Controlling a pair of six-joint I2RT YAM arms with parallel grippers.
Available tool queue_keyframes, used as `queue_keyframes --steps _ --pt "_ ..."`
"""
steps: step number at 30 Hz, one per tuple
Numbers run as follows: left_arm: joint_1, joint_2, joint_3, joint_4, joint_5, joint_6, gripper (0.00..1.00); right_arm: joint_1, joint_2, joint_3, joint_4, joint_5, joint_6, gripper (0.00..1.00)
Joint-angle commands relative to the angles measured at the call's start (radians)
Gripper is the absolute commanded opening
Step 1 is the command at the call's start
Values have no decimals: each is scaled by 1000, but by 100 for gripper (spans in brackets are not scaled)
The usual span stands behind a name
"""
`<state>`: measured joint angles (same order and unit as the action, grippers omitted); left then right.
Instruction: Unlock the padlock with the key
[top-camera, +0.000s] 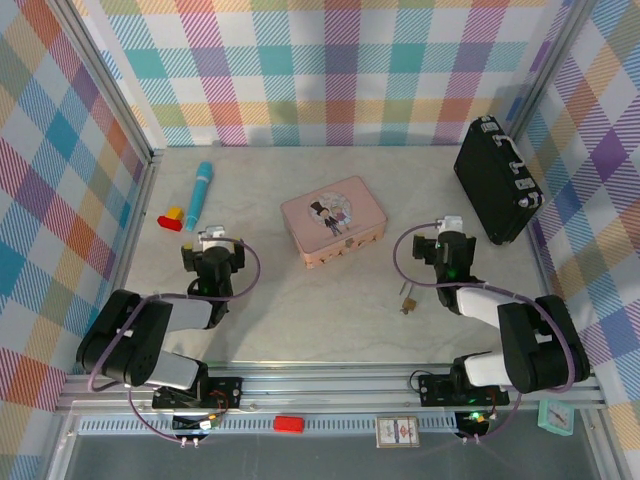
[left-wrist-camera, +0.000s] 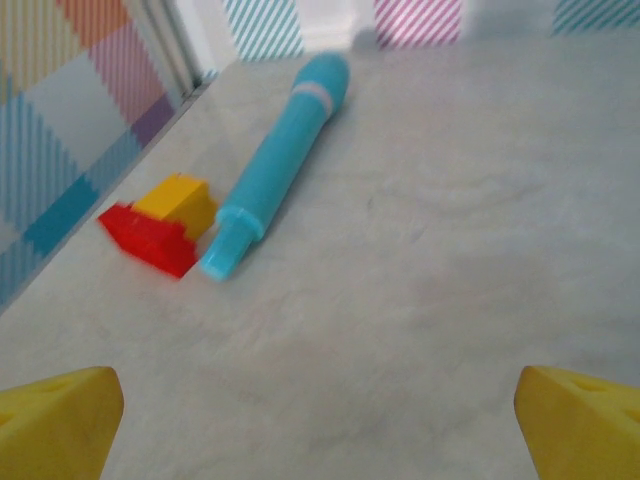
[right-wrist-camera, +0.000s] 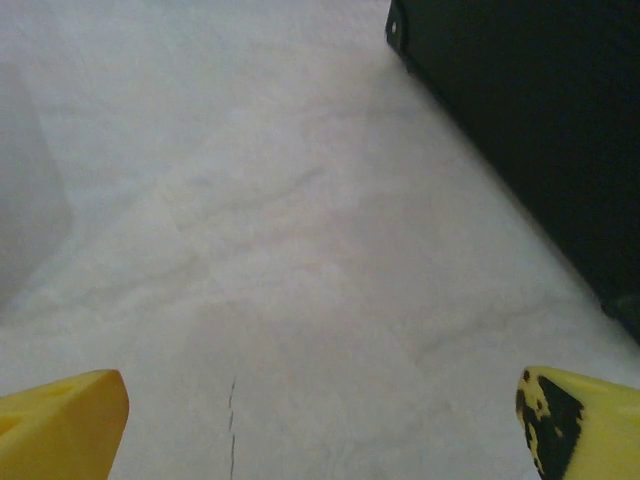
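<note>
Left jaws: standing wide apart, the yellow fingertips (left-wrist-camera: 55, 425) sitting in the two bottom corners of the left wrist view, gripping nothing, bare desk (left-wrist-camera: 430, 300) lying between them.
Right jaws: gaping just as wide, the fingertips (right-wrist-camera: 60, 425) showing at the bottom corners of the right wrist view, holding nothing.
Teal pen (left-wrist-camera: 280, 170): lying diagonally at upper left of centre in the left wrist view.
Red block (left-wrist-camera: 148, 237) and yellow block (left-wrist-camera: 180, 200): sitting together just left of the pen's lower end.
Black case (right-wrist-camera: 520, 130): occupying the upper right of the right wrist view.
Pink tin (top-camera: 334, 221): resting at the centre of the top view.
Padlock (top-camera: 407, 305): lying on the desk right of centre in the top view, below the tin and just left of the right arm, apart from both jaws.
Key (top-camera: 403, 292): appearing to be lying against the padlock's lower end; too small to tell whether it is sitting in the lock.
</note>
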<state>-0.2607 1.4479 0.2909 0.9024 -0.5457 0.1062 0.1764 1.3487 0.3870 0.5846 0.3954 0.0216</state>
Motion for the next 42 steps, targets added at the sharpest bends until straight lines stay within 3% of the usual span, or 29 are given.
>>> queue_keyframes --steps 1,3,5,8,11,13,42 --pt "44 139 -48 327 164 10 100 -47 10 -12 152 -172 -48 99" --pt "66 177 -50 356 165 -10 100 -66 41 -10 182 -242 -73 99" --pt "67 135 16 186 182 -24 100 -82 96 -5 224 -305 -80 99" --pt "145 130 113 -27 280 -89 100 -118 119 24 190 -365 -58 99" --pt "172 131 109 -24 315 -104 100 -141 198 13 295 -354 -24 99" --pt "172 131 109 -21 314 -103 100 -168 187 29 228 -387 -2 99" --pt "170 131 107 -16 311 -102 100 -168 184 23 244 -368 -1 99"
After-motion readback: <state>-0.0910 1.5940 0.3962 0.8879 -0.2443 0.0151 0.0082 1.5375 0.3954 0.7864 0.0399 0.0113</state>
